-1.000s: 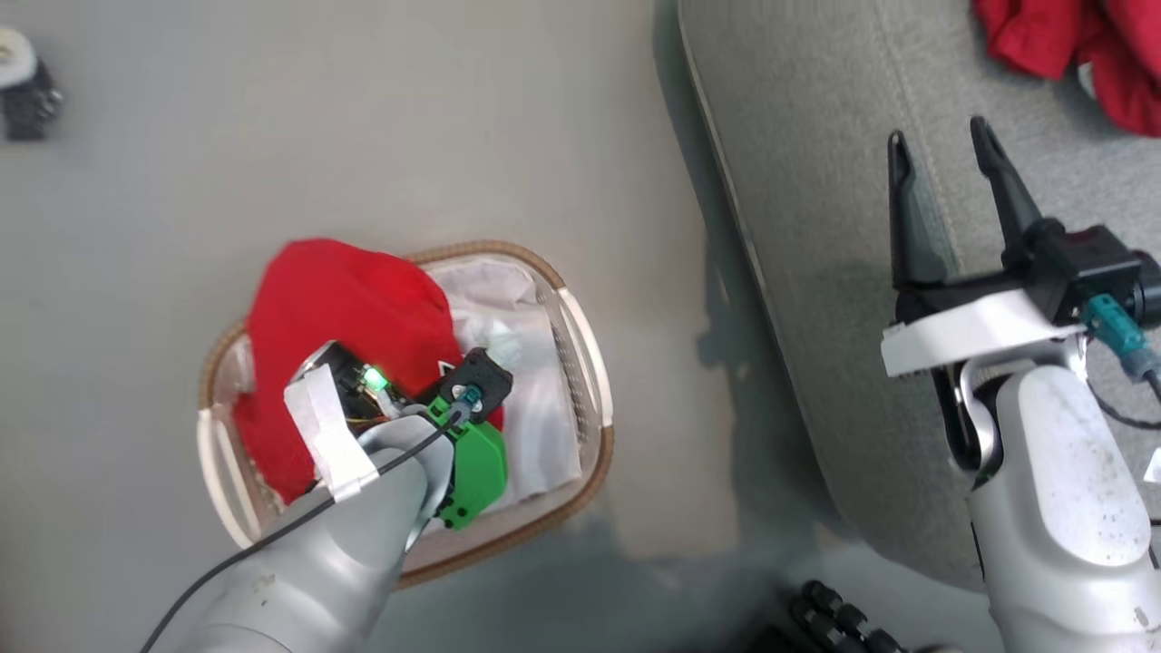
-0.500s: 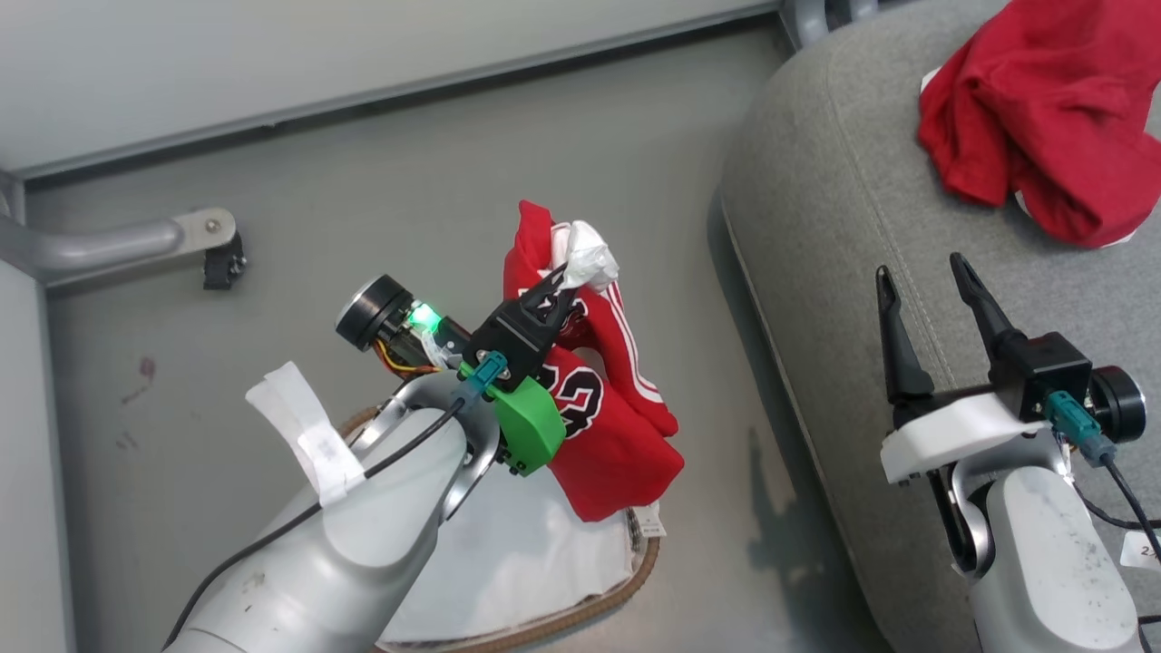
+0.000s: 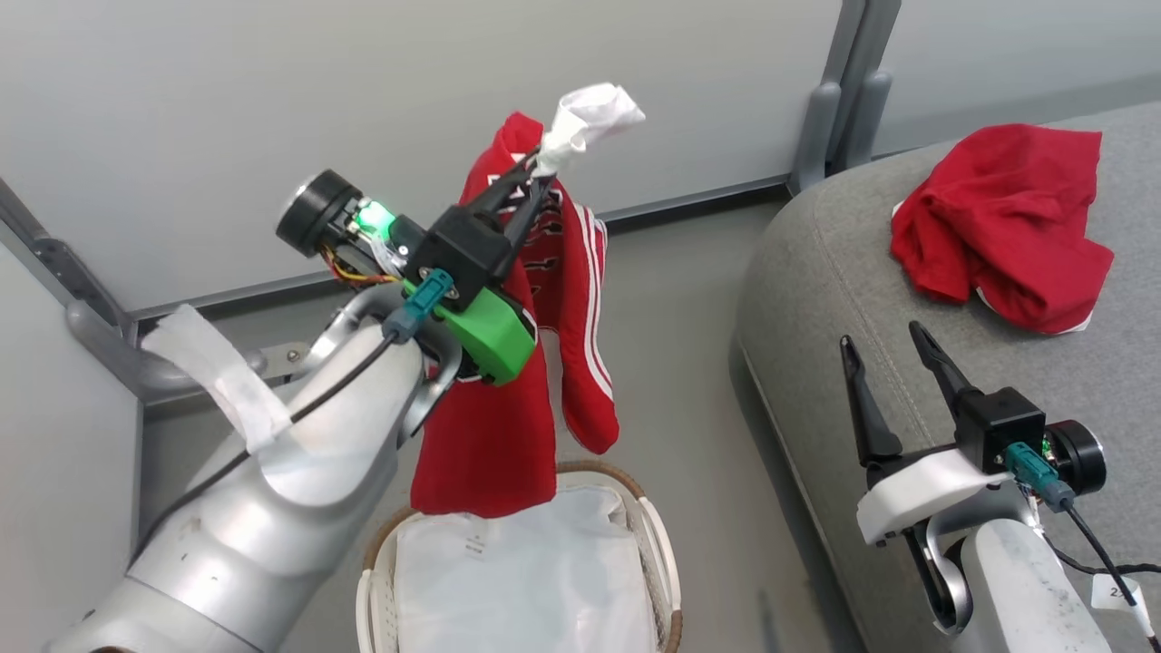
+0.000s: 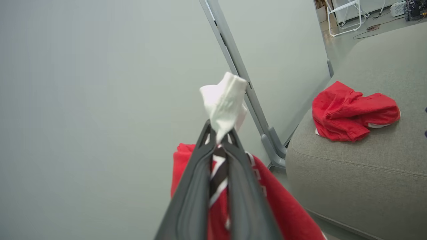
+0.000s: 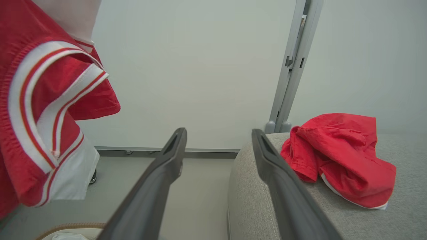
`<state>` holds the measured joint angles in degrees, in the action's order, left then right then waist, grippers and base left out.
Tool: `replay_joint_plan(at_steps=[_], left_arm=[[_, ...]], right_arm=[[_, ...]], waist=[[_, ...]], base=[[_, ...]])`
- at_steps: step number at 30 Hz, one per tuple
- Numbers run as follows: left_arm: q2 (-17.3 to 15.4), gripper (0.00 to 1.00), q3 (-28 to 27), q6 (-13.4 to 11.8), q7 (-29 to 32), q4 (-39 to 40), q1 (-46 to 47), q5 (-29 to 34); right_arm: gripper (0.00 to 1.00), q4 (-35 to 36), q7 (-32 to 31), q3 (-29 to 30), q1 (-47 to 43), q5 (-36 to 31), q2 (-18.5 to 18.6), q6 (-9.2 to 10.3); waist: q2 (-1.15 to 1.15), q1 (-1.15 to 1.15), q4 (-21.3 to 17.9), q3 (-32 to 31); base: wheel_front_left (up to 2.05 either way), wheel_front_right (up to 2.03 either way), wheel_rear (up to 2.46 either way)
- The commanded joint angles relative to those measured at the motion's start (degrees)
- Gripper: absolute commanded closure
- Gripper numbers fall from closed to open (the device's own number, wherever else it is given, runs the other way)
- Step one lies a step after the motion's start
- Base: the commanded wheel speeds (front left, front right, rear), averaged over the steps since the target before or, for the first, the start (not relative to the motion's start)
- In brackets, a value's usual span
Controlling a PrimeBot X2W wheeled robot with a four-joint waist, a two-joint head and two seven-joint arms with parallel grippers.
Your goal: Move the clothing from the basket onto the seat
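Basket (image 3: pixel 664 553) sat nearest, its white liner (image 3: pixel 526 580) showing. Directly above the basket, the left gripper (image 3: pixel 537 168) was pinched tight on the jersey (image 3: pixel 490 435), which hung down toward the rim. Right of the basket, the right gripper (image 3: pixel 880 334) hovered over the seat (image 3: pixel 816 272), fingers spread and holding nothing. Farther right of the basket, the plain garment (image 3: pixel 998 227) lay crumpled on the seat.

We see soft, bright, even light with no glare on the pale wall panel (image 3: pixel 363 109). The seat (image 3: pixel 816 272) is lighter on top than on its side, and it casts faint shade on the floor (image 3: pixel 698 408). The fingers (image 4: pixel 190 200) of the left gripper (image 4: pixel 220 130) blur near the lens, while the jersey (image 3: pixel 490 453) is crisp in the head view.
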<state>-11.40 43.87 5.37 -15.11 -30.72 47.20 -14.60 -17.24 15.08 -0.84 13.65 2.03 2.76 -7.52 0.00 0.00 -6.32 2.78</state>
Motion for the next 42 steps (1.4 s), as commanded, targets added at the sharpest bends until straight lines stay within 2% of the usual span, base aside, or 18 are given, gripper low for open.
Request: replay_joint_plan(at_steps=[1,6,12,23,27,33,34,35,36,37,38,42], left_arm=[[-0.4,1.0,-0.6,0.1,-0.1,0.3,1.6,-0.7],[-1.0,1.0,-1.9,-0.3,0.2,0.6,4.4,-1.2],[-0.4,1.0,-2.2,-0.5,0.5,0.7,7.3,-1.4],[3.8,1.0,0.0,0.2,1.6,-0.2,11.3,-1.6],[5.2,1.0,1.1,0.4,1.5,-0.5,12.2,-1.9],[6.5,1.0,2.8,0.7,1.1,0.3,11.9,-2.5],[6.6,1.0,3.1,0.8,1.0,0.5,11.5,-2.8],[6.8,1.0,3.3,0.9,1.0,0.7,11.0,-3.0],[6.8,1.0,3.5,0.9,1.0,0.9,10.4,-3.1],[6.9,1.0,3.7,0.9,0.9,1.1,10.0,-3.3],[6.9,1.0,3.8,1.0,0.9,1.3,9.5,-3.6],[6.3,1.0,3.8,0.7,0.6,1.6,7.9,-4.2]], right_arm=[[0.0,-0.1,0.1,-0.7,-0.7,0.5,0.2,0.06],[0.0,0.0,0.1,-3.7,-0.6,1.2,0.2,0.06],[0.0,-0.7,0.1,-10.5,-0.4,2.2,0.2,0.06],[0.0,-4.2,0.1,-23.7,2.9,7.2,0.2,0.06],[0.0,-6.6,0.1,-25.1,5.5,8.3,0.3,0.06],[0.0,-8.0,0.1,-24.0,9.3,8.8,0.2,0.06],[0.08,-7.9,0.1,-23.4,9.7,8.8,0.2,0.06],[0.55,-7.8,0.1,-23.0,10.0,8.6,0.2,0.06],[0.8,-7.7,0.1,-22.5,10.3,8.3,0.2,0.06],[0.97,-7.6,0.1,-22.0,10.6,8.1,0.2,0.06],[1.0,-7.4,0.1,-21.3,10.7,7.9,0.2,0.06],[1.0,-6.5,0.1,-20.1,10.8,7.4,0.2,0.06]], waist=[[0.0,0.0,0.1,-2.0],[0.0,0.0,0.1,-2.4],[0.0,0.0,0.5,-2.6],[0.0,0.0,1.8,-3.4],[0.0,0.0,2.7,-3.5],[0.0,0.0,4.2,-3.7],[0.0,0.0,4.4,-3.7],[0.0,0.0,4.6,-3.7],[0.0,0.0,4.7,-3.8],[0.0,0.0,4.9,-3.8],[0.0,0.0,5.0,-3.8],[0.0,0.0,5.1,-3.8]], base=[[0.0,0.0,0.0],[0.0,0.0,0.0],[0.0,0.0,0.0],[0.0,0.0,0.0],[0.0,0.0,0.0],[0.0,0.0,0.0],[0.0,0.0,0.0],[0.0,0.0,0.0],[0.0,0.0,0.0],[0.0,0.0,0.0],[0.0,0.0,0.0],[0.0,0.0,0.0]])
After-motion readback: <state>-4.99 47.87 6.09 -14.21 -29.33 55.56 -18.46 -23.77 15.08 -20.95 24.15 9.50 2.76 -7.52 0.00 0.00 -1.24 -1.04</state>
